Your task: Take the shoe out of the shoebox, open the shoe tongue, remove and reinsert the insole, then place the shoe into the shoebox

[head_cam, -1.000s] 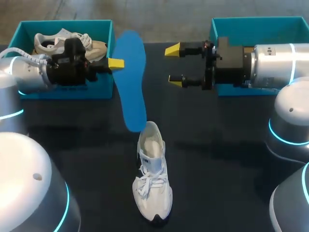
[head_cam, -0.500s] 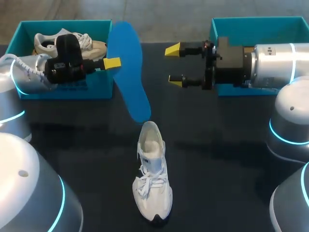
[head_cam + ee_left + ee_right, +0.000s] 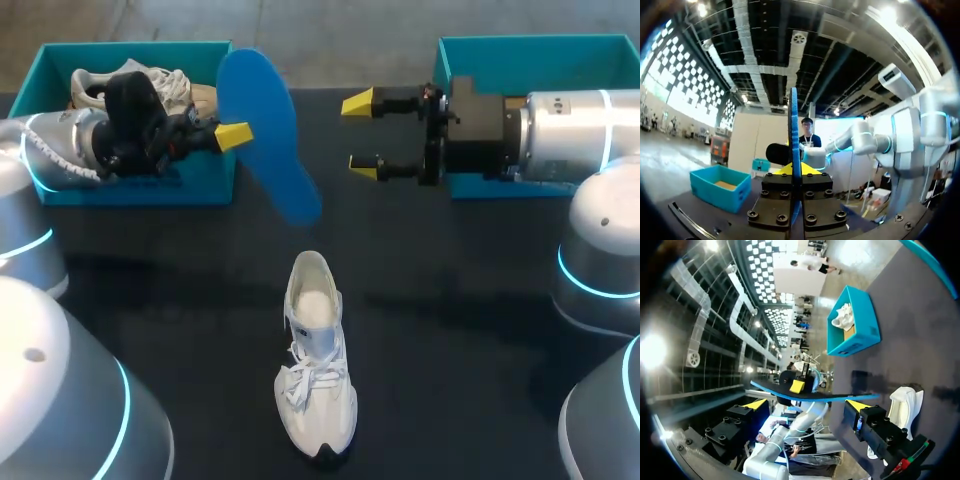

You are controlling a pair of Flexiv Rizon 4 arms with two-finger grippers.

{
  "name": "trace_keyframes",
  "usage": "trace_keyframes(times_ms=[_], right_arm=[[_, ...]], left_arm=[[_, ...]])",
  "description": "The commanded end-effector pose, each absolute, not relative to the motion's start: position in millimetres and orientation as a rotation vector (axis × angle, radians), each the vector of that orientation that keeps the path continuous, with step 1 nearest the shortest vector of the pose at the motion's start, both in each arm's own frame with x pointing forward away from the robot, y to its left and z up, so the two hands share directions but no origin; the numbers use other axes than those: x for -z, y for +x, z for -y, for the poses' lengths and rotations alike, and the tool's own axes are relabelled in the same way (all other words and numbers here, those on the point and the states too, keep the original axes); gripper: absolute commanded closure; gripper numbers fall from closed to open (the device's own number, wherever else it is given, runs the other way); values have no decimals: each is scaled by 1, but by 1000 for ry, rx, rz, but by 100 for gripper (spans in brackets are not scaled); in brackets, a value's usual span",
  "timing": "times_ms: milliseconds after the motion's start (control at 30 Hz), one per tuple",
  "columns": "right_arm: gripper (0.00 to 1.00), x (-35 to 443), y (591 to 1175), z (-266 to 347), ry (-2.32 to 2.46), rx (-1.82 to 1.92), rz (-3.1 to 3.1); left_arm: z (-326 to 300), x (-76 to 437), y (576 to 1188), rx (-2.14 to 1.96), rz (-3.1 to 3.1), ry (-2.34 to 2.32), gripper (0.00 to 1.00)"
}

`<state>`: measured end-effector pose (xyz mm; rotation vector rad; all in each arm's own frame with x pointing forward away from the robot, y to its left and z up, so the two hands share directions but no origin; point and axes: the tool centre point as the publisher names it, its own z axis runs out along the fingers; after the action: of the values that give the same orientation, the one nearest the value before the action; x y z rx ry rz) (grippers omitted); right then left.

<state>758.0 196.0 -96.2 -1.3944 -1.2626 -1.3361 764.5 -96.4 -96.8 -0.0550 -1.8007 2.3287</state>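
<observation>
Well, the left gripper [image 3: 232,135] is clamped on the blue insole [image 3: 265,140], held aloft just beside the left shoebox [image 3: 130,190]. Opposite, the right gripper [image 3: 360,137] hangs with fingers spread; the white shoe [image 3: 315,360] lies on the table [image 3: 460,340] below them.

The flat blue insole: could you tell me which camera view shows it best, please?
The head view: the flat blue insole shows its whole broad face, clamped by the left gripper. The left wrist view shows only its thin edge; the right wrist view shows a narrow edge-on strip ahead of the open right gripper.
</observation>
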Motion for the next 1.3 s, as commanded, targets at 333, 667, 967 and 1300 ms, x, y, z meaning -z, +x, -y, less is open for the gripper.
trace_keyframes(times_ms=[333,667,967,1300], right_arm=[[0,97,758,-199,-1399,1336,1263],[0,97,758,-199,-1399,1336,1263],[0,97,758,-199,-1399,1336,1263],[0,97,758,-199,-1399,1336,1263]], left_arm=[[96,99,763,-2610,1945,-688,100],[96,95,767,-2740,2048,-986,100],[96,95,767,-2740,2048,-986,100],[96,85,761,-2726,1996,-1580,100]])
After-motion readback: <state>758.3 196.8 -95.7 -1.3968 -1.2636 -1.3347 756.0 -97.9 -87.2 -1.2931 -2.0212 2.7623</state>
